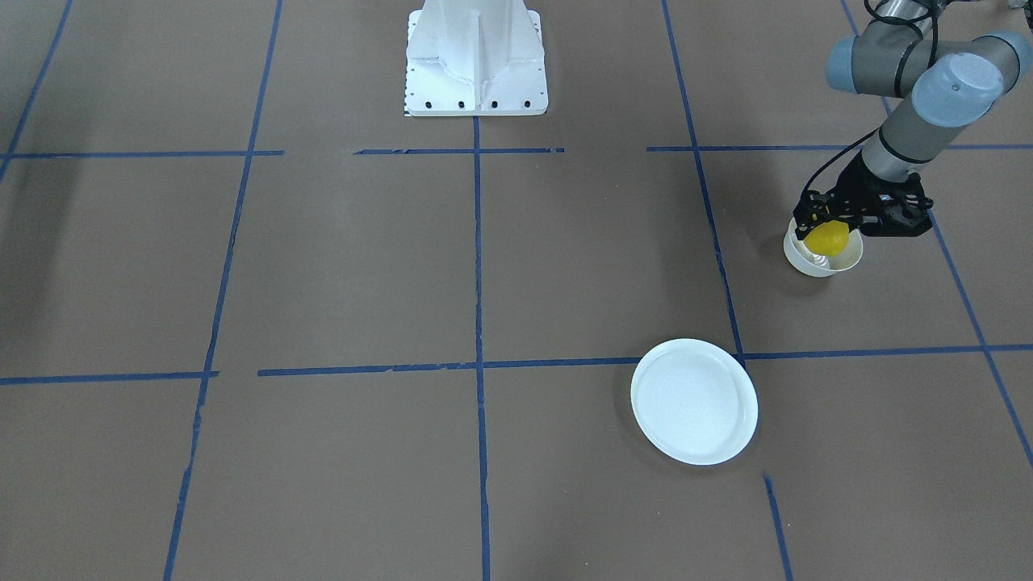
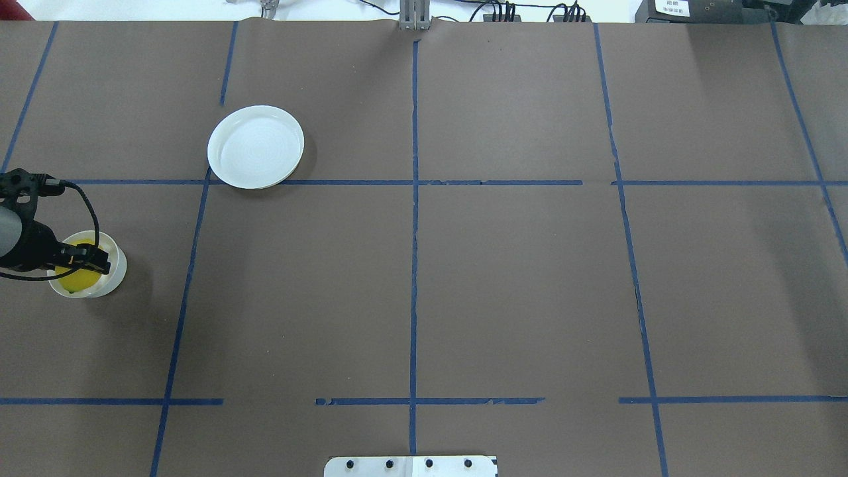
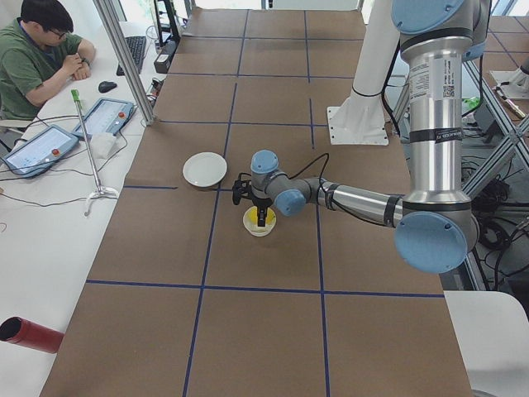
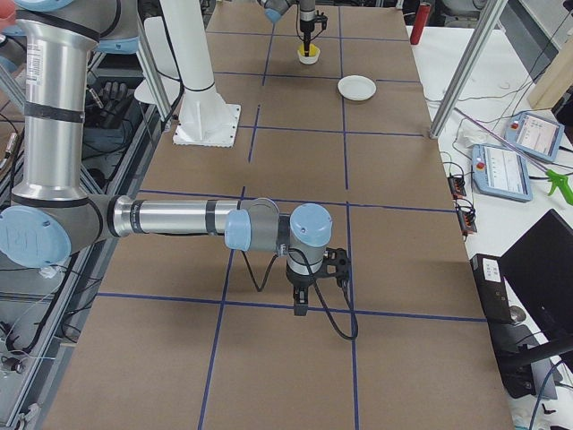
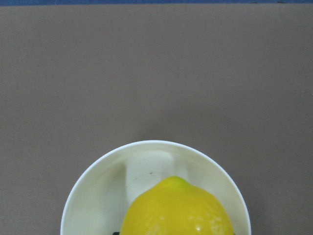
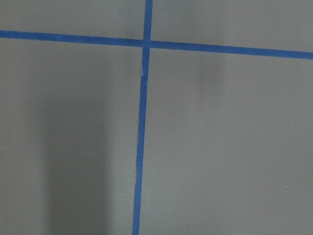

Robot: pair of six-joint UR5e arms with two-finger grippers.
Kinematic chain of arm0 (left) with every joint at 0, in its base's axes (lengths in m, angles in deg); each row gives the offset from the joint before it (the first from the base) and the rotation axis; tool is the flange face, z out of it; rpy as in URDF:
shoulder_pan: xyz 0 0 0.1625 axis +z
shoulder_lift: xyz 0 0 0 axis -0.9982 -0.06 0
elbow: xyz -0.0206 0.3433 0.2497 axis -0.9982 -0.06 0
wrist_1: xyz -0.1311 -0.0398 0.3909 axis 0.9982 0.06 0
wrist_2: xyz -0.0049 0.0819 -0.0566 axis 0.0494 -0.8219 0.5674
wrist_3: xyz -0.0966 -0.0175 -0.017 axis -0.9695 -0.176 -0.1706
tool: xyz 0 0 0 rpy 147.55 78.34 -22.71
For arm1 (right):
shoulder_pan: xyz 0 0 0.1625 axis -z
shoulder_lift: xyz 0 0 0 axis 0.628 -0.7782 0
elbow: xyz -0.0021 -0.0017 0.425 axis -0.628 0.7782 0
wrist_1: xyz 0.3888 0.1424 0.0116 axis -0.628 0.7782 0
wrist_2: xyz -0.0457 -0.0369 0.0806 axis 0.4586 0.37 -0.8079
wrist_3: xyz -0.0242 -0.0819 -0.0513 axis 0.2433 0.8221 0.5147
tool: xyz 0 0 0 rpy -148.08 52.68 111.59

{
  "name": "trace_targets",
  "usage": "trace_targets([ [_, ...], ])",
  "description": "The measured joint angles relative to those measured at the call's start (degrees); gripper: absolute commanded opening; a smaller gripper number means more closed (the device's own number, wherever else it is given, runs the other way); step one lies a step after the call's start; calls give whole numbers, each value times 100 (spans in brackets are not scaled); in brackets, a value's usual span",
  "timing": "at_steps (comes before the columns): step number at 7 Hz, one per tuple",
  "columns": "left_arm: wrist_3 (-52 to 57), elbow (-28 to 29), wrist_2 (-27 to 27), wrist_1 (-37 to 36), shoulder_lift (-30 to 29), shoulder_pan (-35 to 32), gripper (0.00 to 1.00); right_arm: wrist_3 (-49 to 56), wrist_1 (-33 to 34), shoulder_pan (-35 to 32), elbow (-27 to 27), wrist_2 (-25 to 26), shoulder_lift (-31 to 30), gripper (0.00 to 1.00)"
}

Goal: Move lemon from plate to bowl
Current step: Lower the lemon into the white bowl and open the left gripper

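Note:
The yellow lemon (image 1: 826,239) sits between the fingers of my left gripper (image 1: 825,248), inside the rim of the small off-white bowl (image 1: 843,262). The overhead view shows the gripper (image 2: 86,266) over the bowl (image 2: 116,268) at the table's left edge, with the lemon (image 2: 74,283) partly hidden under it. In the left wrist view the lemon (image 5: 176,210) fills the bottom, above the bowl (image 5: 98,196). The white plate (image 1: 694,401) lies empty, apart from the bowl. My right gripper (image 4: 300,306) shows only in the exterior right view, low over bare table; I cannot tell whether it is open or shut.
The robot's white base (image 1: 476,60) stands at the table's middle edge. Blue tape lines (image 2: 414,265) cross the brown table. An operator (image 3: 33,58) sits at a side desk with tablets (image 3: 103,117). A red cylinder (image 3: 29,333) lies on the white desk beside the table.

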Motion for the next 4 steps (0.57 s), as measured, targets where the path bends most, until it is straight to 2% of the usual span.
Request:
trace_targets([
  [3, 275, -95, 179, -17, 66, -171, 100, 0, 0, 0, 0, 0, 0, 100],
  [4, 733, -122, 421, -53, 77, -552, 100, 0, 0, 0, 0, 0, 0, 100],
])
